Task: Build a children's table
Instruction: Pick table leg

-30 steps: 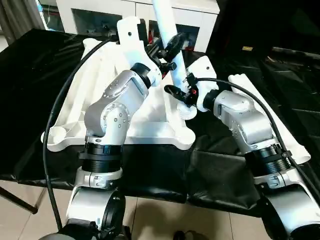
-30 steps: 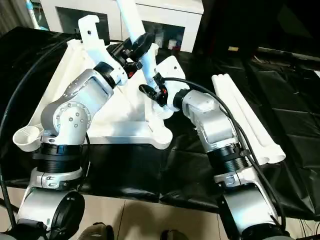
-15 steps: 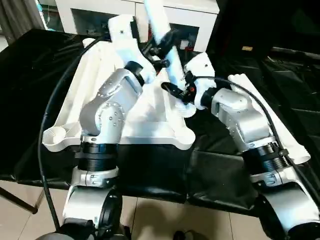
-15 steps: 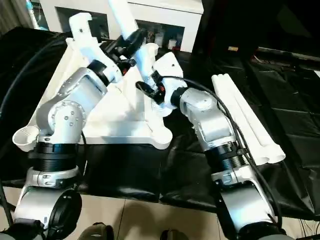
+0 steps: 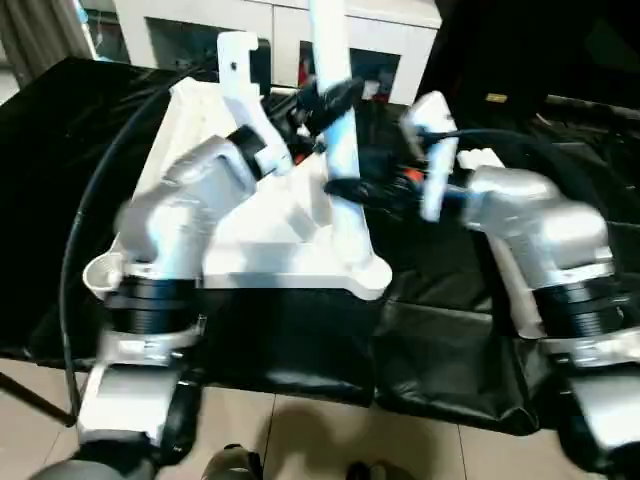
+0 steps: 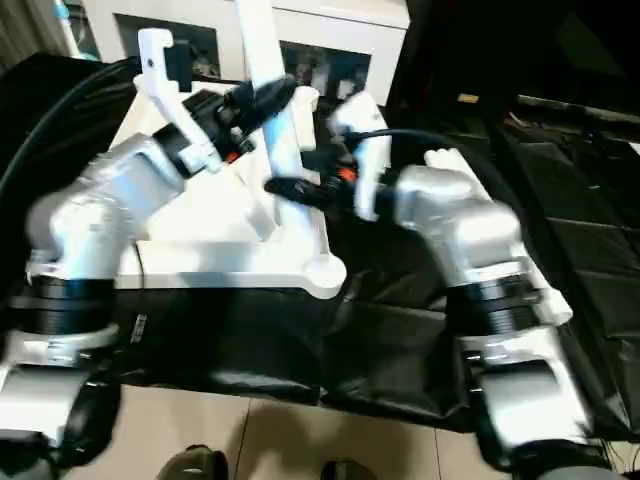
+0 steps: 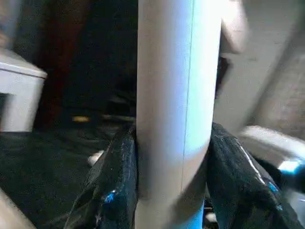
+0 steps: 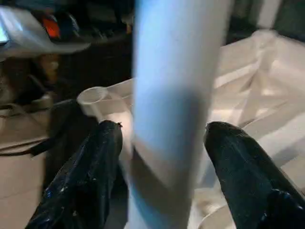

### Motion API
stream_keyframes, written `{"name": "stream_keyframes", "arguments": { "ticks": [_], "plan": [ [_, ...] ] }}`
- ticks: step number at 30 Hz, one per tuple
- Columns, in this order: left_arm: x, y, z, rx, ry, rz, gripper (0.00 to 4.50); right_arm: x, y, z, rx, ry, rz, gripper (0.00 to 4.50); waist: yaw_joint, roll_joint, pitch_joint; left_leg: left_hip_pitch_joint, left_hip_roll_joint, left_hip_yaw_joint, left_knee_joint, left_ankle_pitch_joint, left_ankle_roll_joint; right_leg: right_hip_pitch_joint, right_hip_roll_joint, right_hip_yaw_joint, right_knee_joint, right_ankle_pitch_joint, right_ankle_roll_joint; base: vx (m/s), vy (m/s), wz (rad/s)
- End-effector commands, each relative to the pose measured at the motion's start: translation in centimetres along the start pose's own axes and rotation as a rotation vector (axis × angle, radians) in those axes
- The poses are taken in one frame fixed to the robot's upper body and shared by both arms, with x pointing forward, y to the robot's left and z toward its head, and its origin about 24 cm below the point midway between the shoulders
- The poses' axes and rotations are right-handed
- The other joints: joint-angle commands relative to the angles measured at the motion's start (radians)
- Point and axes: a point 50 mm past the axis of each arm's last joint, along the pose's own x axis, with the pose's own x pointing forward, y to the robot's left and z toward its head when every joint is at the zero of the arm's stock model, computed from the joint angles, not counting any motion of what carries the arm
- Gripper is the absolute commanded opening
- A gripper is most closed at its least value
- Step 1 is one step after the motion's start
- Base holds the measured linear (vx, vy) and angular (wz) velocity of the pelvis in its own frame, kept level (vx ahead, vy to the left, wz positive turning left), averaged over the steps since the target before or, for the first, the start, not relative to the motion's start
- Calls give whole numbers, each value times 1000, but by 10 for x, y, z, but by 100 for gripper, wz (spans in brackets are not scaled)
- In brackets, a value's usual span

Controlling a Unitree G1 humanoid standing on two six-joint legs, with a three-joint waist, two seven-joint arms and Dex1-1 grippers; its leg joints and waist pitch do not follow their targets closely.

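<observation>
On your left, the upturned table top (image 5: 250, 235) lies ribbed side up on the black-draped desk (image 5: 60, 200). Your left hand (image 5: 325, 97) is clamped on the white leg (image 5: 338, 150), its fingers (image 7: 121, 176) pressed against both sides in the left wrist view. A second ago that leg leaned toward your left; now it stands close to upright over the near right corner socket (image 5: 365, 270). Your right hand (image 5: 355, 190), lower on the leg, has let go: its fingers (image 8: 90, 171) stand apart from the leg with visible gaps. So the leg looks lined up, perhaps seated; you probably still need to press it home. The spare legs (image 6: 470, 215) wait on the right.
</observation>
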Motion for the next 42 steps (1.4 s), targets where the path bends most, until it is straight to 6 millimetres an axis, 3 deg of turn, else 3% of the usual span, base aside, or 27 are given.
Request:
{"name": "stream_keyframes", "arguments": {
  "ticks": [1,4,7,8,12,17,22,24,25,29,31,34,38,39,42],
  "plan": [
    [2,-14,19,1,-45,-109,173,-5,5,2,28,-14,42,302,0,5,-98,42,33,-24,-78,-194,-17,52,-48,23,-63,-211,-214,0,0,0],
    [-2,-19,27,-76,-81,-212,173,-9,13,-1,107,-3,125,302,3,5,-99,44,32,-24,-76,-189,-11,53,-48,22,-61,-194,-228,0,0,0],
    [-3,-21,28,-87,-80,-248,173,-11,15,-3,130,18,149,302,3,5,-95,44,34,-25,-79,-210,-20,51,-49,23,-66,-232,-214,0,0,0],
    [-3,-21,28,-88,-77,-255,173,-11,16,-4,136,25,155,275,4,6,-95,45,35,-25,-79,-218,-25,49,-49,23,-68,-249,-206,0,0,0],
    [-6,-26,26,-95,-47,-304,173,-11,16,-8,177,43,154,250,3,5,-94,45,35,-28,-82,-229,-45,49,-51,23,-70,-290,-180,0,0,0],
    [-8,-27,25,-102,-36,-312,173,-12,19,-7,186,39,174,212,4,4,-98,44,36,-27,-80,-195,-40,50,-51,24,-64,-241,-188,0,0,0],
    [-8,-26,24,-104,-35,-307,172,-11,20,-7,186,42,183,202,4,3,-96,44,36,-27,-81,-212,-46,49,-52,24,-68,-276,-180,0,0,0],
    [-7,-23,23,-90,-37,-277,172,-10,21,-7,184,41,181,201,4,1,-97,45,36,-27,-80,-212,-48,49,-53,24,-68,-280,-177,0,0,0],
    [-6,-20,21,-73,-32,-232,228,-9,20,-7,178,36,173,201,4,1,-98,44,37,-27,-81,-209,-48,49,-53,24,-69,-280,-173,0,0,0],
    [-2,-16,17,-83,-38,-161,251,-6,19,-6,154,13,137,198,5,1,-101,42,36,-27,-80,-194,-47,51,-54,24,-66,-258,-172,0,0,0],
    [2,-12,12,-31,-22,-64,288,-2,18,-6,137,-4,102,192,5,0,-101,41,38,-28,-80,-191,-47,51,-54,25,-68,-252,-168,0,0,0],
    [8,-7,1,28,17,80,287,3,16,-6,121,-23,59,189,4,1,-103,41,38,-28,-80,-183,-47,51,-53,25,-68,-249,-155,0,0,0],
    [11,-12,-9,-15,24,85,289,8,14,-7,110,-29,29,188,4,-1,-103,39,37,-26,-78,-176,-44,53,-54,24,-66,-231,-171,0,0,0],
    [11,-13,-11,-10,32,84,258,8,14,-7,108,-29,24,188,4,-1,-102,39,35,-26,-78,-179,-39,51,-51,24,-67,-237,-171,0,0,0],
    [11,-14,-11,-13,24,99,249,10,13,-6,104,-33,12,188,3,0,-101,40,35,-26,-79,-189,-39,51,-51,24,-70,-255,-166,0,0,0]
  ]
}}
